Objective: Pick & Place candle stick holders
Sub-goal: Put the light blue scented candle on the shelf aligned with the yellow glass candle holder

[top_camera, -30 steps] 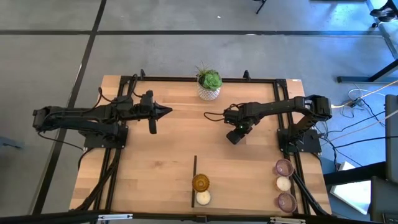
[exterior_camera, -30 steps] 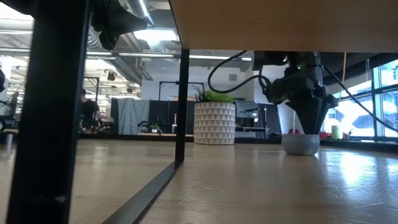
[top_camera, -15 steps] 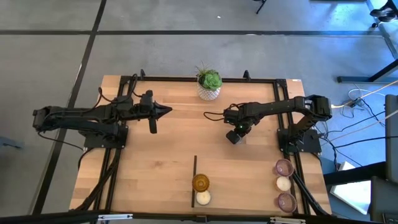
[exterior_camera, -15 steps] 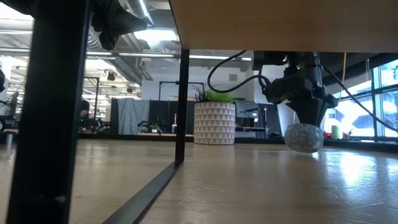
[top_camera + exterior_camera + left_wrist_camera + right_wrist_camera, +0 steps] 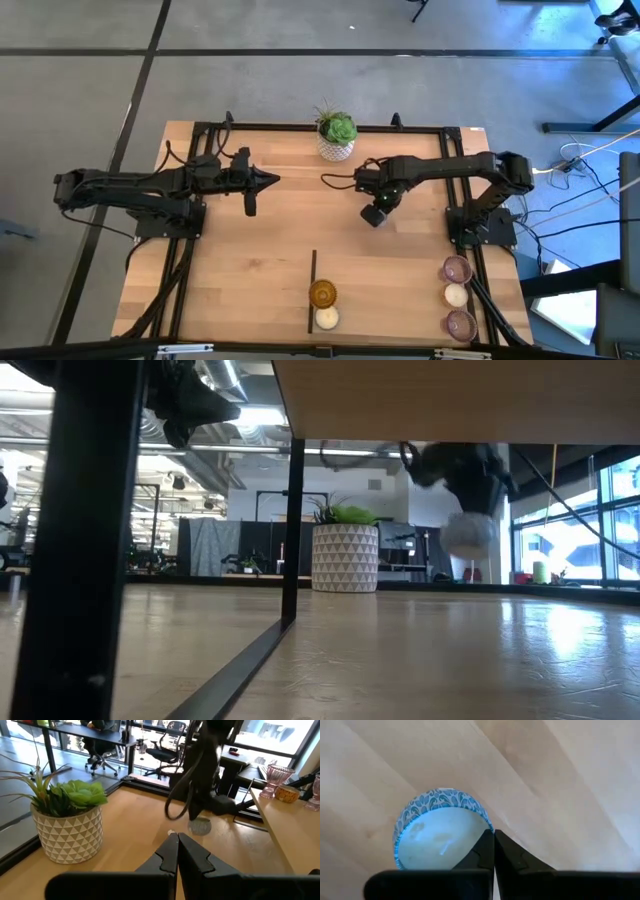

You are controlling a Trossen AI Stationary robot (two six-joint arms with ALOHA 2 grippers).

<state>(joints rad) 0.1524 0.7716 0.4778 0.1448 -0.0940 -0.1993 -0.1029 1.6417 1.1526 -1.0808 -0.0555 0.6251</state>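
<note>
So we've got the right gripper [image 5: 373,216] sitting just right of the table's [image 5: 240,290] centre, fingers clamped on the rim of a small holder [image 5: 440,830] with a blue-patterned outside and a pale inside. In the low view that holder [image 5: 468,532] hangs clear of the wood, so it's up in the air. From the left wrist view we can see it [image 5: 200,826] under the right arm, a bit above the tabletop.

Left gripper [image 5: 268,180] hovers at about 10 o'clock from the table's centre, fingers [image 5: 172,852] pressed together with nothing in them.

The other candle stick holders sit at the near edge. At 6 o'clock there's the amber one [image 5: 322,294] with a cream one [image 5: 327,319] touching it on the near side, both just beside a dark strip [image 5: 312,290]. Down at roughly 4 o'clock, in a short column, we count 3 more: mauve [image 5: 456,269], cream [image 5: 456,295], mauve [image 5: 460,323].

The potted plant [image 5: 336,136] stands at 12 o'clock by the far edge.
</note>
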